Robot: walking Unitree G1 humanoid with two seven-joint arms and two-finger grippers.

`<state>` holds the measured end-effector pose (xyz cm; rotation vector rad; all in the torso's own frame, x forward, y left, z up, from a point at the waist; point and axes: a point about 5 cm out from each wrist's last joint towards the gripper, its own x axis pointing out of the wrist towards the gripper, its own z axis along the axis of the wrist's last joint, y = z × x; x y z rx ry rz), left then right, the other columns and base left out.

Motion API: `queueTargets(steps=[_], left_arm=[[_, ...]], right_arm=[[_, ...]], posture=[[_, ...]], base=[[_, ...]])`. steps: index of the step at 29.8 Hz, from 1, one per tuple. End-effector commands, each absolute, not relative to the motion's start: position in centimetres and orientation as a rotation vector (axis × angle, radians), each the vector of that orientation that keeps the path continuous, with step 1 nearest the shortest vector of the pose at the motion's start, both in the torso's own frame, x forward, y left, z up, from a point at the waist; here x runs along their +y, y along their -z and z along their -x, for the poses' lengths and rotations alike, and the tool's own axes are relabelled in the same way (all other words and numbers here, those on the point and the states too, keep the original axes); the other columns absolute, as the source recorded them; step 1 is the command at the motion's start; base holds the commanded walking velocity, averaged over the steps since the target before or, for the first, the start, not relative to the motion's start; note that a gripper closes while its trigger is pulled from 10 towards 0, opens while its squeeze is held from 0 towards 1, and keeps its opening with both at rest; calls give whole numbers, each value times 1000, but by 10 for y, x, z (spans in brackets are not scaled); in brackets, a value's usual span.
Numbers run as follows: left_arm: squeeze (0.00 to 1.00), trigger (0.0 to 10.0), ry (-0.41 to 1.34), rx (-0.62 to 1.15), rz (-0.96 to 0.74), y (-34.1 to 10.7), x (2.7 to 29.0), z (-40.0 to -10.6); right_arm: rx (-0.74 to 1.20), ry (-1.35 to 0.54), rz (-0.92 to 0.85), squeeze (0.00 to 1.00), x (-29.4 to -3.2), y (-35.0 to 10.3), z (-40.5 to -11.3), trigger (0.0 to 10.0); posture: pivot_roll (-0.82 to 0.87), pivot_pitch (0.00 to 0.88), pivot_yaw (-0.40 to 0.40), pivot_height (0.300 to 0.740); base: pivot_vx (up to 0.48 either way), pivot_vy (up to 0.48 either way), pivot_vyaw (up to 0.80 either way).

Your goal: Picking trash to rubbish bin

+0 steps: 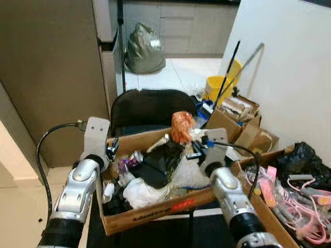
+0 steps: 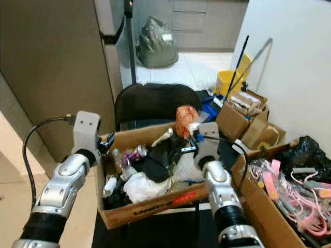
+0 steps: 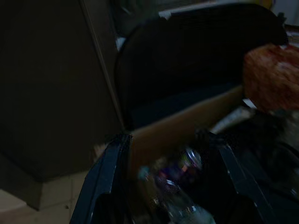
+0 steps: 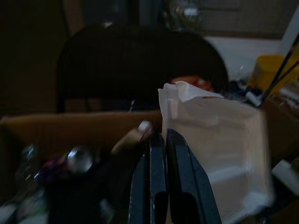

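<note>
Pinches a pale, flat piece of packaging (image 4: pixel 219 140) between the pressed-together fingers of the right tool (image 4: pixel 168 140), held over the right side of the cardboard box of trash (image 2: pixel 150 206) that sits on a black chair (image 1: pixel 147 106). Hovers the left tool (image 3: pixel 163 154) over the box's left end, fingers spread with nothing between them, above a crushed purple can (image 1: pixel 132 159). Judging by the load, looks like the release step: best done by keeping the thin sheet clamped until it hangs squarely inside the box walls, then parting the fingers low so the light piece cannot drift over the near rim or toward the second box of pink cables (image 1: pixel 305 206) just beside it on the right. Needs care not to brush the orange crumpled bag (image 1: pixel 182 125) standing high at the back, nor the white plastic (image 1: pixel 142 192) heaped near the front. Safer to hold the left tool off until the right one has let go. Hard to tell what the pinched piece actually is, since the wrist view is dim and blurred and the eye views hide it behind the wrist. Cannot make out whether this box serves as the rubbish bin. Impossible to read what lies under the black wrappers (image 1: pixel 155 173) in the middle of the heap.
</note>
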<state>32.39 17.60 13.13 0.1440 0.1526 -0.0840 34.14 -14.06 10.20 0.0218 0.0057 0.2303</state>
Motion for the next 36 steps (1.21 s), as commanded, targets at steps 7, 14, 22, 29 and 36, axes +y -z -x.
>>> queueTargets(steps=[7,14,22,29,36], left_arm=[[0,10000,294,160,-260,-131,168,-317],[0,10000,532,216,-303,-139,163,-304],[0,10000,750,358,-333,-139,166,-285],[0,10000,752,406,-346,-135,168,-280],[0,10000,489,303,-358,-148,182,-306]], right_arm=[[-3,-281,-25,0,-132,-105,-344,10000],[24,-337,-36,0,-123,-109,-354,10000],[61,-386,-27,0,-118,-115,-365,10000],[48,-418,-60,1000,-116,-120,-367,10000],[-3,-299,-41,0,-136,-130,-371,10000]], posture=[[3,36,-53,740],[15,41,-57,740],[26,41,-59,740],[25,41,-60,740],[13,45,-53,740]], base=[[130,0,0],[0,0,0],[0,0,0],[0,0,0],[0,0,0]])
